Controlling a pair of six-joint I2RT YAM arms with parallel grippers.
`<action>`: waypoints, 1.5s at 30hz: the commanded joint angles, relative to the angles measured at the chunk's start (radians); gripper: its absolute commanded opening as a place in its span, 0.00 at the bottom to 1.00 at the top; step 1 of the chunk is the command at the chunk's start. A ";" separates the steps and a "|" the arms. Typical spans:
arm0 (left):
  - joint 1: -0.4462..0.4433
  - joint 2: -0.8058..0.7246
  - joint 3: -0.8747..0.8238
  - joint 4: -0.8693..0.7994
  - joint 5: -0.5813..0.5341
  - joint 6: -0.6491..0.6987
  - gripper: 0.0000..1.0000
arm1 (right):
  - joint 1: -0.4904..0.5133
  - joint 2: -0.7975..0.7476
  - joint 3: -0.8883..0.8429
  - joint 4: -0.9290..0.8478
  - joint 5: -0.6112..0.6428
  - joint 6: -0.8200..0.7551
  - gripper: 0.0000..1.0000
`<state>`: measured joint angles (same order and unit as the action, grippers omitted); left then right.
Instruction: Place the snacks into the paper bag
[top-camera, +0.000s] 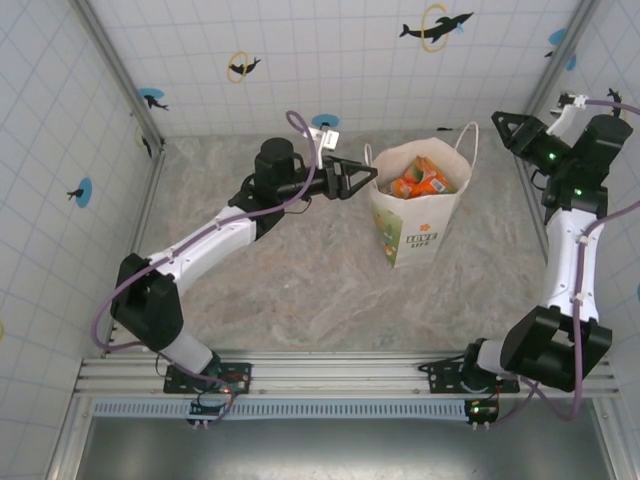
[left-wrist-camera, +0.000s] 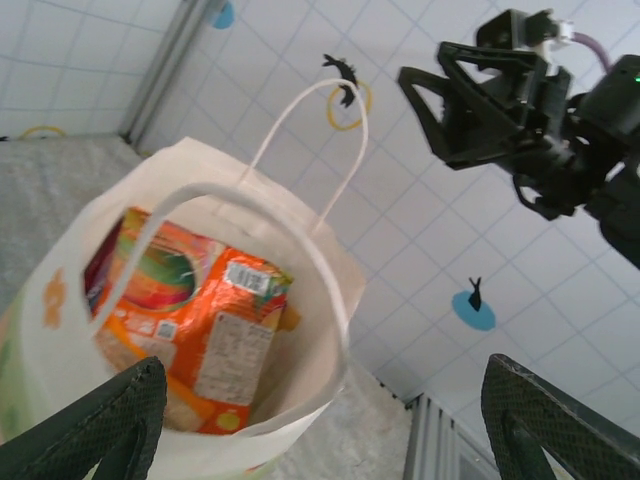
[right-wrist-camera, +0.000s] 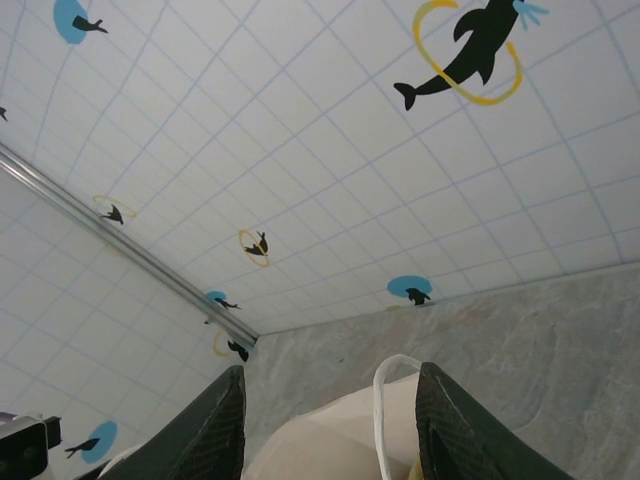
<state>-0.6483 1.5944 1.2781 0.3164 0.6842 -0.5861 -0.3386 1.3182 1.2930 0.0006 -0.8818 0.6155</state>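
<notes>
**A:** Where's your paper bag (top-camera: 412, 225)?

**B:** Upright on the table (top-camera: 300, 290), right of centre, mouth open. The snacks (top-camera: 420, 180) you can see sit inside it (orange packets, one with its printed label showing in the left wrist view).

**A:** And your left gripper (top-camera: 370, 172)?

**B:** Spread wide with nothing in it, tips just beside the bag's left rim. A white handle (left-wrist-camera: 240, 187) arches over the mouth.

**A:** Your right gripper (top-camera: 508, 133)?

**B:** Fingers parted too, empty, held up to the bag's right and apart from it.
</notes>
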 joint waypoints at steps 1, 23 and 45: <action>-0.008 0.024 0.057 0.066 0.039 -0.037 0.81 | 0.028 0.020 -0.014 0.068 -0.042 0.029 0.47; -0.008 0.111 0.124 0.180 0.050 -0.137 0.46 | 0.117 0.100 0.011 -0.050 0.040 -0.093 0.47; -0.008 0.079 0.121 0.143 0.011 -0.099 0.17 | -0.018 0.031 0.010 -0.080 0.037 -0.108 0.53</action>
<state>-0.6563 1.7035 1.3697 0.4526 0.7036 -0.7067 -0.3668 1.3434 1.2930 -0.0639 -0.8417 0.5220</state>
